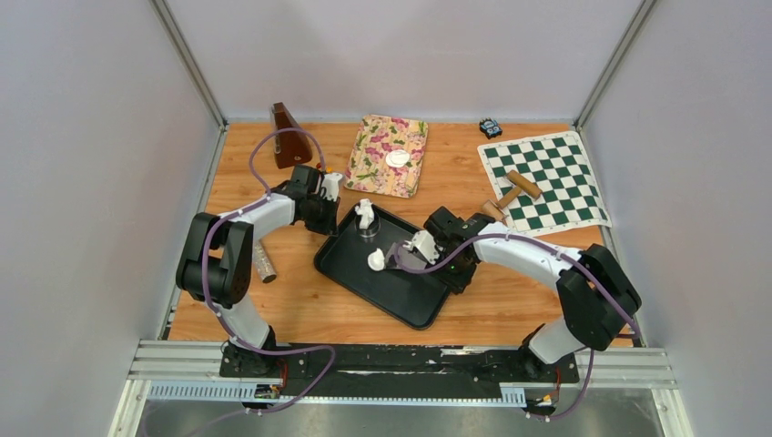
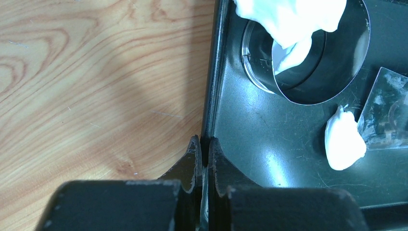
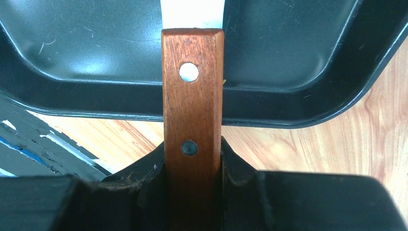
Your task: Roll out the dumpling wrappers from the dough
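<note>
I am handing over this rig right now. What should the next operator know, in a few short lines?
Left gripper: shut on the rim of the black rectangular tray.
Right gripper: shut on the wooden-handled metal scraper, blade over the tray.
Done: one round white dumpling wrapper lies on the floral mat.
Left to do: a white dough lump in the tray and more dough draped on the shiny ring cutter, not yet wrappers.
</note>
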`<state>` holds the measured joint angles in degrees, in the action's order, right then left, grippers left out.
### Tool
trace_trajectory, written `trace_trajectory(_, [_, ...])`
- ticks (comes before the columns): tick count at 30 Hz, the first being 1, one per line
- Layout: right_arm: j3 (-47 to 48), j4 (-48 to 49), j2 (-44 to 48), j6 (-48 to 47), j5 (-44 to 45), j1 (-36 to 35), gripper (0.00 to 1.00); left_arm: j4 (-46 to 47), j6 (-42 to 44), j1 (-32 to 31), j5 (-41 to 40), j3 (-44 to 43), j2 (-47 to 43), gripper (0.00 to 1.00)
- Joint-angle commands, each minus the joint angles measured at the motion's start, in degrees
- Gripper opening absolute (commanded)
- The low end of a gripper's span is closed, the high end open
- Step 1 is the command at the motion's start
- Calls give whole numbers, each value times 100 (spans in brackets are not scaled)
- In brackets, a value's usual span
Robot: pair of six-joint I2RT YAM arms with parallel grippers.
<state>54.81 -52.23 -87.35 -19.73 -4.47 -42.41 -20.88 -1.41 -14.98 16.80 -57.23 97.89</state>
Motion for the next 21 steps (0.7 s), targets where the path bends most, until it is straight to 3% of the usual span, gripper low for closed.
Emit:
trace_trajectory(1, [144,-149,165,-118,149,-57,0,14,-255,-5,-403,186,-10,0])
trace_trajectory(10, [146,-518,191,-369,-190,-63,0,29,-255,-5,-446,195,-46,0])
trace_trajectory(21, [573,-79,-479,103,114,-82,0,57,-259,-5,-444,231,-162,0])
